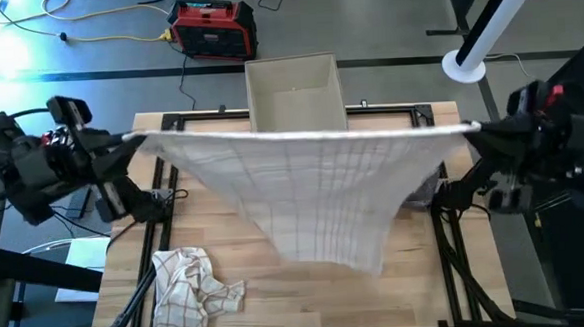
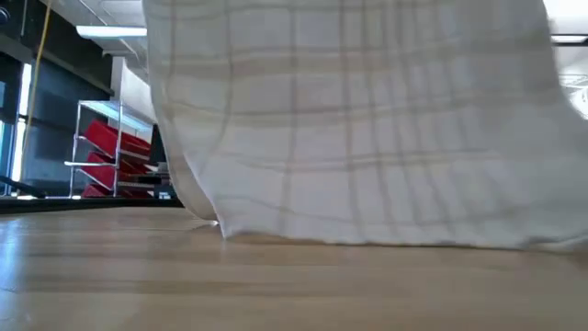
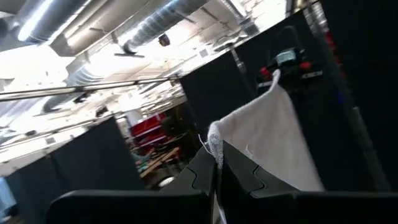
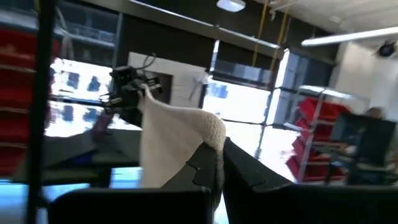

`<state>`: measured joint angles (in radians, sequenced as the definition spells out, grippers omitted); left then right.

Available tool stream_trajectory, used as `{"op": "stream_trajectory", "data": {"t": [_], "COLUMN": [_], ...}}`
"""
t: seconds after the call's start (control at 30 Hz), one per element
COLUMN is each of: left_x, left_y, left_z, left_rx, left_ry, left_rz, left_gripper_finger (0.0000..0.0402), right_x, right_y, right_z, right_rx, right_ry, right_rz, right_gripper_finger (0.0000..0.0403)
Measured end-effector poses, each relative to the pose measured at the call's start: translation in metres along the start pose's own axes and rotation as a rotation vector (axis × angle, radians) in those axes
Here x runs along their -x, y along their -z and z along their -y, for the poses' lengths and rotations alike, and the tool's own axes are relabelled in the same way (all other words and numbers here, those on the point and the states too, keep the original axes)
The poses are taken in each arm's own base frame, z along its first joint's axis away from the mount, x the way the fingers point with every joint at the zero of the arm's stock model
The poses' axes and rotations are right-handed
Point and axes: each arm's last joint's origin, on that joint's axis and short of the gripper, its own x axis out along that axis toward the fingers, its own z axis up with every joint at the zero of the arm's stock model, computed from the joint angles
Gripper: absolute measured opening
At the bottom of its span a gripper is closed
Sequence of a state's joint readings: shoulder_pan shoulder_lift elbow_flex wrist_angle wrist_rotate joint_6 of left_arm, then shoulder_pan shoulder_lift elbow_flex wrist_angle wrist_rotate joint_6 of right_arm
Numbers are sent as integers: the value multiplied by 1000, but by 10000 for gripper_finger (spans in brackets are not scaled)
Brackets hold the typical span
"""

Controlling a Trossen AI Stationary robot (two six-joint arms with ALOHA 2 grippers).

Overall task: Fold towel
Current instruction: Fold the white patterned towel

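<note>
A white towel (image 1: 318,187) with faint grey checks hangs spread between my two grippers, its top edge stretched straight across the table. My left gripper (image 1: 131,140) is shut on its left top corner, my right gripper (image 1: 473,127) on its right top corner. In the low view the towel (image 2: 367,129) fills the picture and its bottom edge (image 2: 367,241) reaches the tabletop. The hanging part narrows toward the table's near side. My left gripper pinches the towel's top left corner (image 3: 214,144) between its two fingers, level, from the table's left. The top edge runs taut to the other arm. My right gripper pinches the top right corner (image 4: 214,134) between its two fingers, level, from the table's right. The towel hangs below, its bottom edge at the tabletop.
A crumpled white cloth with red checks (image 1: 188,284) lies at the table's near left corner. A beige open box (image 1: 294,91) stands at the far edge, behind the towel. A red and black device (image 1: 212,27) sits on the floor beyond.
</note>
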<state>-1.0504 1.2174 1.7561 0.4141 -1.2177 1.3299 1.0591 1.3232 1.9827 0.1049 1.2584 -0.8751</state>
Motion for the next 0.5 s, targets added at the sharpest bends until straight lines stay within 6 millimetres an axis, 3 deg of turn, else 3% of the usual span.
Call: {"op": "stream_trajectory", "data": {"t": [0.3,0.5], "left_x": [21,28], "left_y": [-14,-26], "left_z": [51,62], "left_rx": [-16,-10], "left_ry": [184,198], "left_rz": [139,169], "left_gripper_finger": [0,0], "right_x": [12,26], "right_y": [8,3], "right_z": [-57,-83], "right_rx": [-109,-96], "right_ry": [-281,-340], "right_rz": [89,172], "right_gripper_finger": [0,0]}}
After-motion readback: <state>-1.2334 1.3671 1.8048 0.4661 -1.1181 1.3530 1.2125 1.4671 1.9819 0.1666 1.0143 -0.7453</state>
